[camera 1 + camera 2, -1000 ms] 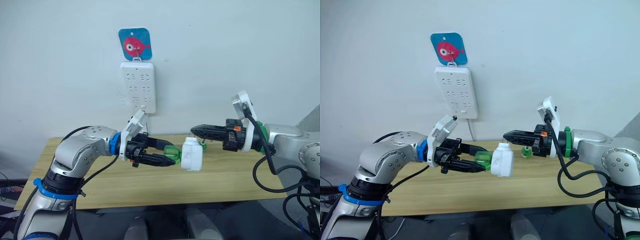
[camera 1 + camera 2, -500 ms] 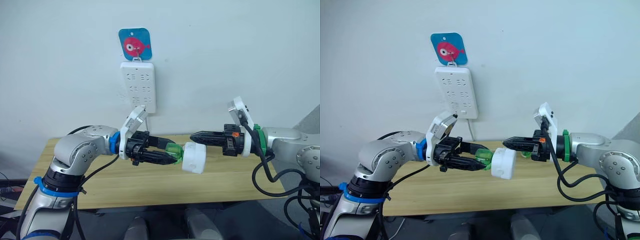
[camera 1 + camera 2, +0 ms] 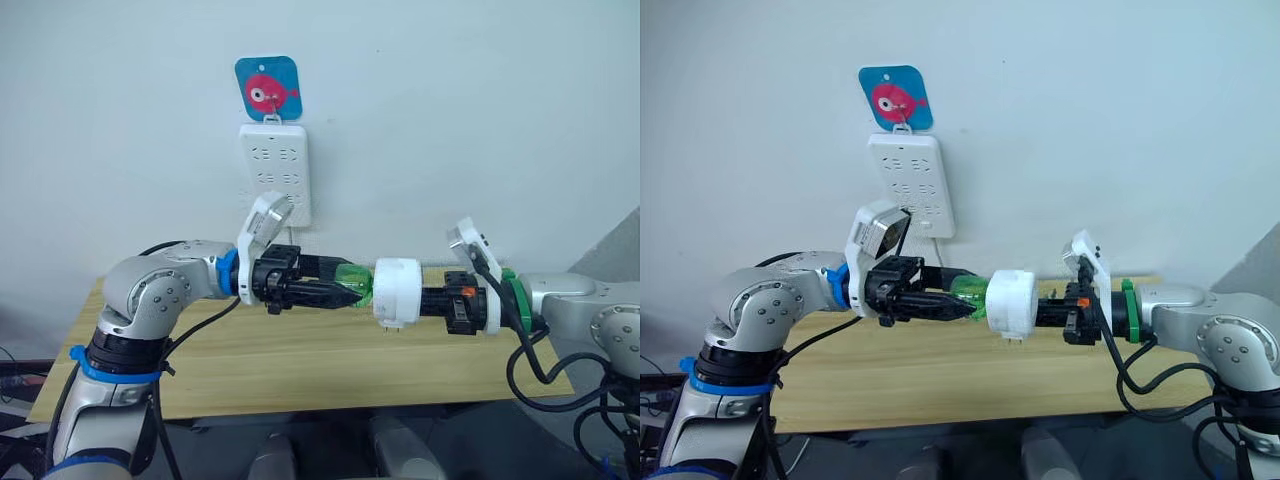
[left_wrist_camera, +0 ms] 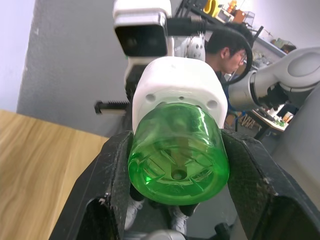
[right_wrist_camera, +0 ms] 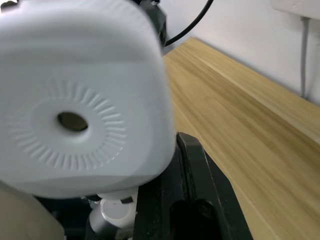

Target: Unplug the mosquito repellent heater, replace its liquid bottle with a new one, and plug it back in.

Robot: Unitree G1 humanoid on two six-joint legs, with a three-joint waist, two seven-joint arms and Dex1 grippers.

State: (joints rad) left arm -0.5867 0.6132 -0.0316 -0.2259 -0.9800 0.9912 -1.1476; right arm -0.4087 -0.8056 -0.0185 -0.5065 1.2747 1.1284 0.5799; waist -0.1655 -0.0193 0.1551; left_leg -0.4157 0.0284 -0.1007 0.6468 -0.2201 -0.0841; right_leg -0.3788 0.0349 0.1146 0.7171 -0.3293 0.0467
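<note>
Mosquito repellent heater (image 3: pixel 398 291) held in air above wooden surface (image 3: pixel 300 370), between both arms, over surface's middle toward rear edge. Left gripper (image 3: pixel 345 290) clamped on green liquid bottle (image 3: pixel 355 284) screwed into heater. Right gripper (image 3: pixel 1040 314) closed, empty, at heater's opposite, domed side. White power strip (image 3: pixel 275 170) on wall behind, below fish sticker (image 3: pixel 268 90).

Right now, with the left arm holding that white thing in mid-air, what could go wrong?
The green bottle sits squeezed in the left end effector while the right end effector is shut and empty beside the heater. If the arms push or twist unevenly, the bottle's neck could jam, or the heater could slip and drop onto the table.
</note>
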